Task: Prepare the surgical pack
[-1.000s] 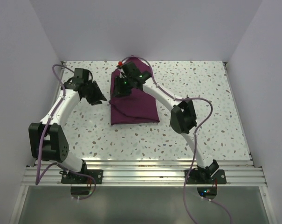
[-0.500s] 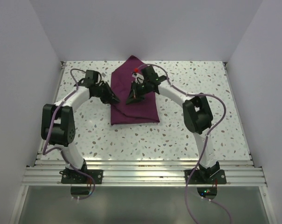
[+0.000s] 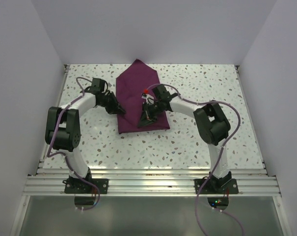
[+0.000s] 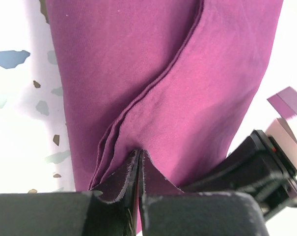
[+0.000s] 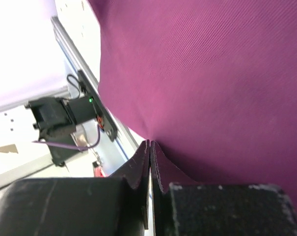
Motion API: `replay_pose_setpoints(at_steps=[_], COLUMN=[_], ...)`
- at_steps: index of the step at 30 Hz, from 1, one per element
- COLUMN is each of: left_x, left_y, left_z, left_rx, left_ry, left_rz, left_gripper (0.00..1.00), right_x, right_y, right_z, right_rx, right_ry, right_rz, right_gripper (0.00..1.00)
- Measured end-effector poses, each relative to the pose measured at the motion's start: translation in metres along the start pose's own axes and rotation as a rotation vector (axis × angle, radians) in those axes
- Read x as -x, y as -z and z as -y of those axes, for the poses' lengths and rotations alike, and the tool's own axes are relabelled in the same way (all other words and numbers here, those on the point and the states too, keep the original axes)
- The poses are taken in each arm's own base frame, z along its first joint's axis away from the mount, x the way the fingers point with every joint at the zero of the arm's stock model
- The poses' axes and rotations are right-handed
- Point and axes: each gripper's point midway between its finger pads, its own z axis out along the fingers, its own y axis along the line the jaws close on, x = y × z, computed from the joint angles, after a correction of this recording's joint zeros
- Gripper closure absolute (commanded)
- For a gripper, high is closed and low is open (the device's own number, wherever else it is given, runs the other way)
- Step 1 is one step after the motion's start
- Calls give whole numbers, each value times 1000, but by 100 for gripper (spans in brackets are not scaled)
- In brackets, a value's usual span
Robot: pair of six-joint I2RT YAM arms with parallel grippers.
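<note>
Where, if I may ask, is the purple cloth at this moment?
In the top view, the purple cloth lies mid-table toward the far side, with the left gripper at its left edge and the right gripper over the middle of its near edge.

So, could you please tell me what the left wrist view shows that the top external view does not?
Only the left wrist view shows the layered, folded edges of the dark purple cloth bundle beneath the shut left tool, and a curved hem running across it. Only the top external view shows the bundle's whole outline with its pointed far end, and both arms from base to wrist, the right tool at the middle of the bundle's near edge. Both show the purple cloth, the left tool at its left edge, and the speckled white table.
</note>
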Motion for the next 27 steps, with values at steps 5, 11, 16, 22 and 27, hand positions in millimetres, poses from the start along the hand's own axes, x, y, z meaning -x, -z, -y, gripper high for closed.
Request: replay_pose_setpoints(at_steps=[5, 11, 16, 22, 27], left_x=[1, 6, 16, 72, 116], left_y=[0, 5, 16, 32, 8], left_z=[-8, -19, -15, 35, 61], left_rx=[21, 50, 42, -95, -206], left_ry=[7, -8, -31, -94, -116], left_rz=[6, 15, 54, 188, 231], left_gripper=[96, 95, 88, 85, 86], right_x=[-11, -2, 49, 132, 191], right_y=[11, 47, 101, 140, 118], right_z=[-4, -11, -2, 10, 36], right_rx=[-9, -33, -66, -79, -48], right_ry=[35, 54, 45, 58, 52], right_rz=[-9, 55, 229, 445, 492], right_gripper=[100, 100, 100, 100, 100])
